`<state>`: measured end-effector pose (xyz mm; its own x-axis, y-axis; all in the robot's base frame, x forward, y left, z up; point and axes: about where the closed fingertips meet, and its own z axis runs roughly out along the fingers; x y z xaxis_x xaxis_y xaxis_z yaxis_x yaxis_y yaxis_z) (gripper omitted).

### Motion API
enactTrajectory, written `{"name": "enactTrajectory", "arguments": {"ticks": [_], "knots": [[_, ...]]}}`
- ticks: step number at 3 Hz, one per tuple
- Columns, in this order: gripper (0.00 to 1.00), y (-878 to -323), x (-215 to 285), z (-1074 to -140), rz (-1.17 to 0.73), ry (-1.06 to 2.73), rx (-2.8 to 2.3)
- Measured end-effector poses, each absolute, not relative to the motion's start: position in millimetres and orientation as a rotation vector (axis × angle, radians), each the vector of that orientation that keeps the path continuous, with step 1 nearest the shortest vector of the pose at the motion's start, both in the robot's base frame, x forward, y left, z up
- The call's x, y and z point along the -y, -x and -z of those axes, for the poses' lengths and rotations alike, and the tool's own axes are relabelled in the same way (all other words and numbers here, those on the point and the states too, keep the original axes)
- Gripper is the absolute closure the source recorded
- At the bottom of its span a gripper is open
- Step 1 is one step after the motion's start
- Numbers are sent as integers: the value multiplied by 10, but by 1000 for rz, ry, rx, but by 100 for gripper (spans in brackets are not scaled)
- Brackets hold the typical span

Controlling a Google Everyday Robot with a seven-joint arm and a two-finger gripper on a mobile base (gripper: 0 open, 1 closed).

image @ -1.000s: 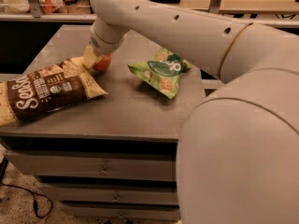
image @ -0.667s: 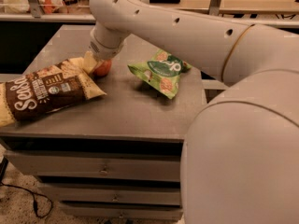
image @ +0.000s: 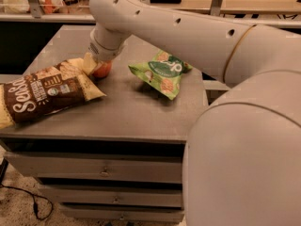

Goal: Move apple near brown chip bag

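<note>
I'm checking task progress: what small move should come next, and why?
Probably leave the apple where it is and lift away: the end effector is down at the apple, which already lies right beside one end of the brown bag.

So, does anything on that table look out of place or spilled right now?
Nothing spilled or damaged. The brown chip bag lies askew, its left end seemingly hanging past the table's edge. The gripper is down at the apple, right against the bag's other end.

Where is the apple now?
In camera view, the apple sits on the table, left of centre, under the hand, beside the brown chip bag.
</note>
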<state>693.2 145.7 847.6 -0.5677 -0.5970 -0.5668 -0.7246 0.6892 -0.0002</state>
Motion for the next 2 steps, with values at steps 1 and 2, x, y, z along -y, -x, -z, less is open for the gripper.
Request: {"name": "enactTrajectory", "arguments": {"ticks": [1, 2], "knots": [[36, -6932, -1457, -8484, -315, 1013, -2362], [13, -6932, -1457, -8490, -315, 1013, -2362]]}}
